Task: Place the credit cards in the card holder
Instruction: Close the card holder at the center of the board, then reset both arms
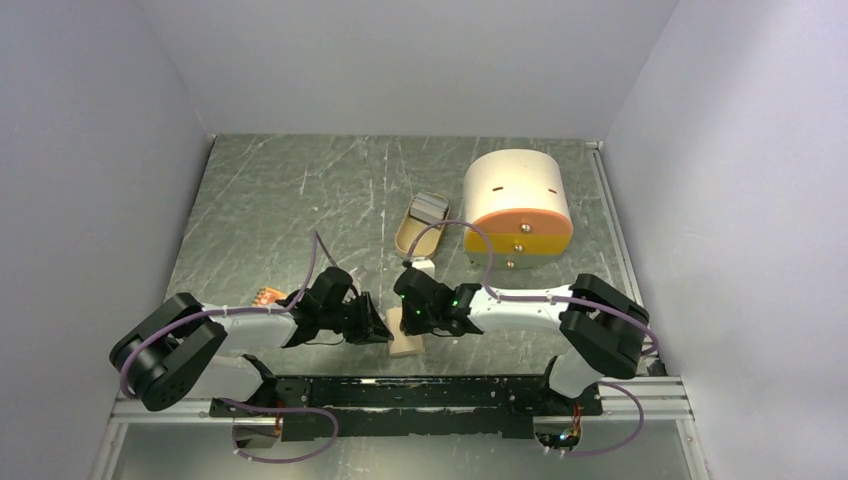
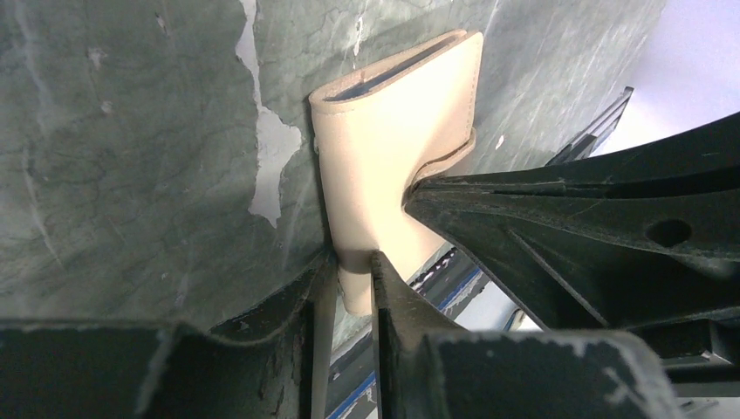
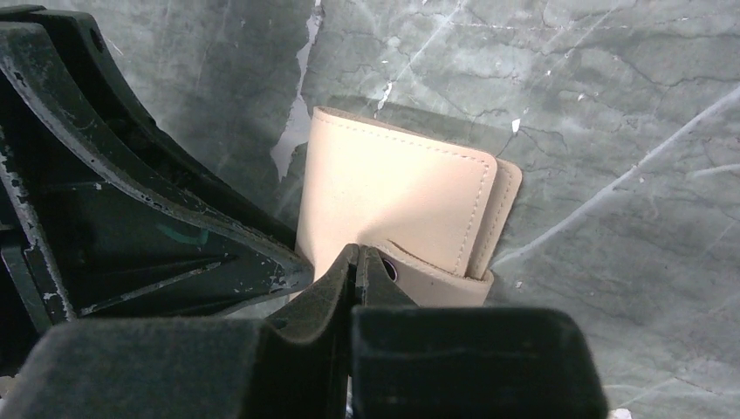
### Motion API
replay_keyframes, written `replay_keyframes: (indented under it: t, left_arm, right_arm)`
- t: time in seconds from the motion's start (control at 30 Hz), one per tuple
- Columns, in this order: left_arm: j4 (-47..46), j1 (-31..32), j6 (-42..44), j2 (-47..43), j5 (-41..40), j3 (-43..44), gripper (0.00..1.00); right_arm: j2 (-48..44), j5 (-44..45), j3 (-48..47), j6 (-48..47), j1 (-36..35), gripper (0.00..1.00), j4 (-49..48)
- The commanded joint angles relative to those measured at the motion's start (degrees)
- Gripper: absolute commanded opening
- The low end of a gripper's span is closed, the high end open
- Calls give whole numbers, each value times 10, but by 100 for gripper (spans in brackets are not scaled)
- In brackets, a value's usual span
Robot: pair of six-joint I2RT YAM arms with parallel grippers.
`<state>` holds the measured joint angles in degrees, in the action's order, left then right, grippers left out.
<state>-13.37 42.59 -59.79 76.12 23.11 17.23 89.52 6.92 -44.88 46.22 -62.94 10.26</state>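
Card holder (image 3: 393,201) is sitting near the table's front edge, between both grippers. Pale walls (image 1: 400,60) are enclosing a grey-green marbled table (image 1: 270,200), scratched and chipped white in places. A cream box (image 1: 515,185) with an orange front is standing back right, with a tan oval tray (image 1: 408,240) just left of it. The left gripper (image 2: 353,271) is pinching the holder's spine edge, jaws barely apart. The right gripper (image 3: 353,262) is pressing fully closed tips against its flap
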Motion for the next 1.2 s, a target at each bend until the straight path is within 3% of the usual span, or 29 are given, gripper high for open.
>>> replay_keyframes:
  t: [0.0, 0.13, 0.33, 0.43, 0.53, 0.63, 0.7, 0.73, 0.9, 1.17]
  left_arm:
    - [7, 2, 4, -10, -10, 10, 26]
    - [33, 2, 3, -36, -28, 19, 26]
    - [160, 2, 22, -148, -122, 66, 30]
    - [238, 3, 37, -203, -168, 105, 37]
    - [298, 1, 62, -242, -207, 152, 42]
    - [361, 2, 91, -267, -238, 206, 61]
    - [399, 3, 113, -276, -255, 248, 88]
    - [418, 2, 122, -279, -261, 266, 99]
    - [463, 2, 160, -302, -261, 318, 99]
    - [440, 2, 181, -385, -259, 290, 99]
  right_arm:
    - [35, 13, 39, -9, 10, 0, 28]
    - [19, 28, 7, -24, 10, 0, 58]
    - [-38, 54, -65, -56, 11, 41, 103]
    - [-67, 70, -92, -71, 10, 55, 125]
    - [-103, 98, -110, -74, 12, 59, 145]
    - [-146, 126, -116, -72, 13, 67, 155]
    - [-179, 149, -116, -65, 13, 98, 161]
    - [-196, 161, -113, -60, 13, 100, 163]
    - [-299, 212, -62, -17, 13, 99, 160]
    - [-402, 265, -36, 43, 14, 99, 235]
